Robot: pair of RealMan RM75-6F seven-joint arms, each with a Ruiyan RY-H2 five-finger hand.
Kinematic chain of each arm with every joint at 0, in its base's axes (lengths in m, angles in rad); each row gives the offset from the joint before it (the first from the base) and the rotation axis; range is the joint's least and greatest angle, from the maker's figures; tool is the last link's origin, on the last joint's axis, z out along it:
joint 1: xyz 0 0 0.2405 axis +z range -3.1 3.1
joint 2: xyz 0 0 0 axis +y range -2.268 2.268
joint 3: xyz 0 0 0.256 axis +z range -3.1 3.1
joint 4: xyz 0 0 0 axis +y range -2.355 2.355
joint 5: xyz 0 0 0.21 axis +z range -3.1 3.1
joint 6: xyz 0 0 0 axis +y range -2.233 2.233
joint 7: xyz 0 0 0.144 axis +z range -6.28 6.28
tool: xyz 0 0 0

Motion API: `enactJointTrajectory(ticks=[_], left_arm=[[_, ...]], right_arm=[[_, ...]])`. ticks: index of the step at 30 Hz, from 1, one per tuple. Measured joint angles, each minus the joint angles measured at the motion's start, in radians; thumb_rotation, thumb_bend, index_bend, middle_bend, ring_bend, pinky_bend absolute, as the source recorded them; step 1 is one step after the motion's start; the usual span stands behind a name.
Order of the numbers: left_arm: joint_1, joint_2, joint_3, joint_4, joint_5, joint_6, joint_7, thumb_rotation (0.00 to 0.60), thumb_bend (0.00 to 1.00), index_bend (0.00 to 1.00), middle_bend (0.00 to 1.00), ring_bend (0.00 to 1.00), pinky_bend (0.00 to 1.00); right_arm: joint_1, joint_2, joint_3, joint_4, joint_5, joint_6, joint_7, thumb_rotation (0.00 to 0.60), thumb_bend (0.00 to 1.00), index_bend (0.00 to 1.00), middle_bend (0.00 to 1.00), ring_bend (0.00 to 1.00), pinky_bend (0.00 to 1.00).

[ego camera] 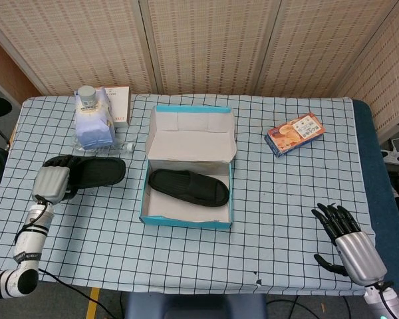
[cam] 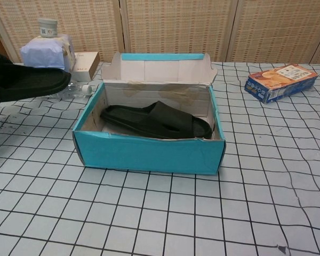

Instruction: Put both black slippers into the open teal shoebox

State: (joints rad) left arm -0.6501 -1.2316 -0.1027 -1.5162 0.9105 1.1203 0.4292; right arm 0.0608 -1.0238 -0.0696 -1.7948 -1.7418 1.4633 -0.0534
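Leftmost, the left hand holds one black slipper by its toe end, fingers wrapped around it, so that the slipper is off the checked tablecloth and its heel points toward the teal shoebox. From the chest view that slipper hangs in the air at the left edge, level with the top of the box wall (the hand itself is out of that frame). Just behind it stands a plastic bottle wrapped in pale blue cloth, with a small white carton against its far side.

Near the middle of the table sits the shoebox, its lid folded back and standing up at the rear. The second black slipper lies flat inside on the box floor, running slantwise from the back left toward the front right corner.

Further right, well apart from the box, an orange and blue snack box lies on the cloth near the far edge.

At the near right corner the right hand rests over the table edge, its dark fingers spread apart and holding nothing.
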Motion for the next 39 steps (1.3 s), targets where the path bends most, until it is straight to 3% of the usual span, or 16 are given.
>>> enactJointTrajectory(ticks=[6, 13, 18, 24, 31, 39], left_arm=[[0.003, 0.069, -0.043, -0.107, 0.026, 0.045, 0.012, 0.600, 0.46, 0.45, 0.58, 0.55, 0.57], [-0.006, 0.139, -0.084, -0.312, 0.058, 0.038, -0.013, 0.600, 0.46, 0.47, 0.60, 0.57, 0.59], [-0.029, 0.145, -0.093, -0.455, 0.046, 0.033, 0.038, 0.600, 0.46, 0.47, 0.60, 0.57, 0.59], [-0.094, 0.077, -0.087, -0.535, -0.013, 0.033, 0.204, 0.600, 0.46, 0.47, 0.60, 0.57, 0.59], [-0.220, -0.074, -0.086, -0.576, -0.149, 0.061, 0.429, 0.600, 0.46, 0.47, 0.61, 0.60, 0.63], [-0.342, -0.159, -0.134, -0.592, -0.366, 0.097, 0.544, 0.600, 0.46, 0.48, 0.63, 0.62, 0.64]], right_arm=[[0.006, -0.014, 0.001, 0.012, 0.016, -0.017, 0.002, 0.575, 0.14, 0.00, 0.00, 0.00, 0.00], [0.019, -0.030, 0.001, 0.030, 0.020, -0.037, 0.019, 0.575, 0.14, 0.00, 0.00, 0.00, 0.00], [0.025, -0.028, 0.000, 0.046, 0.021, -0.040, 0.049, 0.575, 0.14, 0.00, 0.00, 0.00, 0.00], [0.030, -0.020, -0.008, 0.057, 0.004, -0.036, 0.082, 0.576, 0.14, 0.00, 0.00, 0.00, 0.00], [0.035, -0.014, -0.013, 0.064, -0.005, -0.031, 0.109, 0.577, 0.14, 0.00, 0.00, 0.00, 0.00], [0.041, -0.006, -0.016, 0.073, 0.000, -0.037, 0.134, 0.575, 0.14, 0.00, 0.00, 0.00, 0.00]])
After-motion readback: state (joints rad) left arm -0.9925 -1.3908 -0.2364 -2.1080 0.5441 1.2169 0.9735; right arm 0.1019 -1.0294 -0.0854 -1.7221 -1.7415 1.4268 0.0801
